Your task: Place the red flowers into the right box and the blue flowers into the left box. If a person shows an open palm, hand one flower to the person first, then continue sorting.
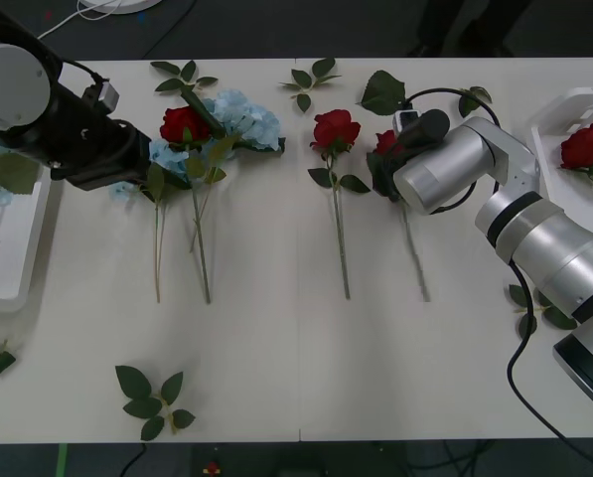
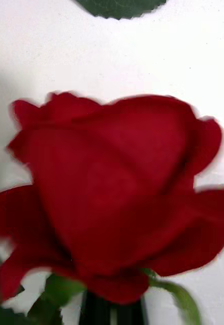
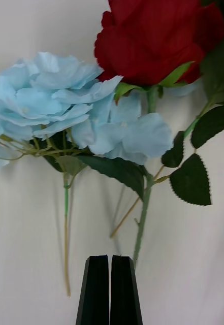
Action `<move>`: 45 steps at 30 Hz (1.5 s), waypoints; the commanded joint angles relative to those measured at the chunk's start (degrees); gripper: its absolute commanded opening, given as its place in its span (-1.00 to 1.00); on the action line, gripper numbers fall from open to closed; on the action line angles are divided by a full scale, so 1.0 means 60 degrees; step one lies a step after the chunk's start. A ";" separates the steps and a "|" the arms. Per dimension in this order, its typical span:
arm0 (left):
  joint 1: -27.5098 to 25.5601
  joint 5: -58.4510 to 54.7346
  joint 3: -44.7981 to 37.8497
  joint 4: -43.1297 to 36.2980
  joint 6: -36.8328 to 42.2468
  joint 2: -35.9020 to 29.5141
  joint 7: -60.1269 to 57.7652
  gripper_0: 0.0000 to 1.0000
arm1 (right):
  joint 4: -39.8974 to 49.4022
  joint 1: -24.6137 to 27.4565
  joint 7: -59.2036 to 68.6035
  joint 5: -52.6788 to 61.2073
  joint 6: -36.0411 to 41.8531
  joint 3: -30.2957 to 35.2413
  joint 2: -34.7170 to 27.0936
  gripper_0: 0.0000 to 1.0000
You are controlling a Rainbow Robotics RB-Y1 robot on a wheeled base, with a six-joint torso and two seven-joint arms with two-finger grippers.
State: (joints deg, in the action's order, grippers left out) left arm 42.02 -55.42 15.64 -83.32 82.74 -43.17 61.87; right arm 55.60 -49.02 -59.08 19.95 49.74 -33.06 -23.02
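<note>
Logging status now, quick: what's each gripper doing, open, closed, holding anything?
Left gripper: shut, holding nothing, above the blue flower and a red rose.
Right gripper: shut; it is at the rightmost table rose.

Deep-red round rose blooms (image 1: 336, 129) sit on thin green stems with dark green serrated leaves, beside pale light-blue fluffy flower clusters (image 1: 244, 117) on a plain white table (image 1: 276, 348). The shallow plastic tray on the right (image 1: 564, 114) is white, holding another red rose (image 1: 585, 146). The left gripper's fingers (image 3: 98, 289) look black, seemingly smooth.
</note>
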 commanded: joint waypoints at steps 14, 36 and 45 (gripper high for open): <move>0.1669 0.2850 0.2681 -0.0279 0.1430 0.0018 -0.1947 -1.00 | 0.2672 -0.0458 0.0077 0.0498 0.2359 -0.0013 -0.2344 -1.00; -0.0792 0.4329 0.1904 -0.1524 0.0316 0.0018 -0.1361 0.80 | 0.0197 -0.0473 -0.0758 0.0161 0.0309 0.0104 -0.6607 -1.00; -0.1890 0.4183 0.1157 -0.1978 -0.0811 0.0311 -0.1288 0.84 | -0.1400 -0.0444 -0.1886 0.0176 -0.0878 0.0075 -0.6592 -1.00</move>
State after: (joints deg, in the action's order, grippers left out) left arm 32.32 -29.63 25.16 -93.28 80.61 -42.86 51.84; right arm 47.77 -49.17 -67.70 21.24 45.17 -33.05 -60.22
